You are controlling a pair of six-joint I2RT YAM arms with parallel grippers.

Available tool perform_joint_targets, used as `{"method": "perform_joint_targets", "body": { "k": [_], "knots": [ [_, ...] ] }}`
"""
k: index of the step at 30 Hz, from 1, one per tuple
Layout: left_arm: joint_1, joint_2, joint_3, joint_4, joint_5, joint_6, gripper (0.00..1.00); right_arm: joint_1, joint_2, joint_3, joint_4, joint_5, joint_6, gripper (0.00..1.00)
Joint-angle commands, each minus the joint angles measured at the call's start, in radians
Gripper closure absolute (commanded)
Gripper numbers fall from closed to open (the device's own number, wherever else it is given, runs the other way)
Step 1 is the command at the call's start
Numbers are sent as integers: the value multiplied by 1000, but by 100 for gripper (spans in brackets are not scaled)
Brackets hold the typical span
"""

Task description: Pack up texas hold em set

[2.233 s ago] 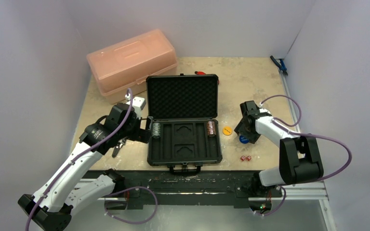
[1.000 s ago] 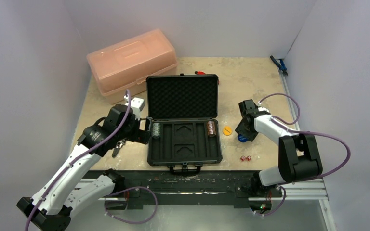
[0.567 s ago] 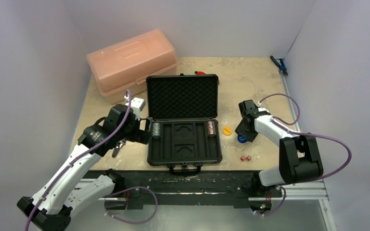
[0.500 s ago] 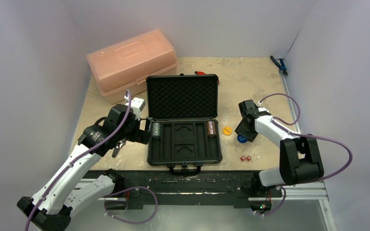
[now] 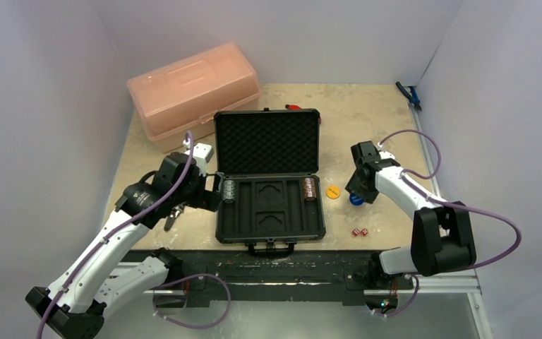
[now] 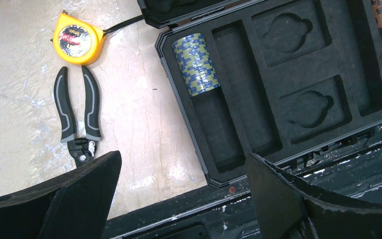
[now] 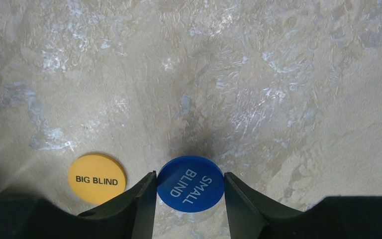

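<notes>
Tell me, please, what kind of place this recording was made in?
Probably a robotics lab test cell: plain white walls box in a tabletop, a left arm and right arm are bolted along its near edge, with staged props like the black case.

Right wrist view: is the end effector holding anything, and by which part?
The right end effector pinches the blue SMALL BLIND disc by opposite edges of its rim. The left end effector is open and empty.

black case [image 5: 270, 220] open; blue and yellow-green chips [image 5: 229, 191] left slot, brown-red chips [image 5: 309, 188] right slot; yellow disc [image 5: 333, 191], blue disc [image 5: 356, 199], red dice [image 5: 359, 232] outside, right.
</notes>
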Motion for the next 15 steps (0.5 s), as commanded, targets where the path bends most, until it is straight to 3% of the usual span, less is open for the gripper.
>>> {"method": "perform_joint_targets", "body": {
  "k": [1, 15],
  "knots": [
    [8, 3, 0, 23, 12, 24, 5, 2, -51, 43, -22, 21, -39, 100],
    [8, 10, 1, 22, 24, 26, 5, 8, -118, 106, -59, -26, -47, 100]
  ]
}}
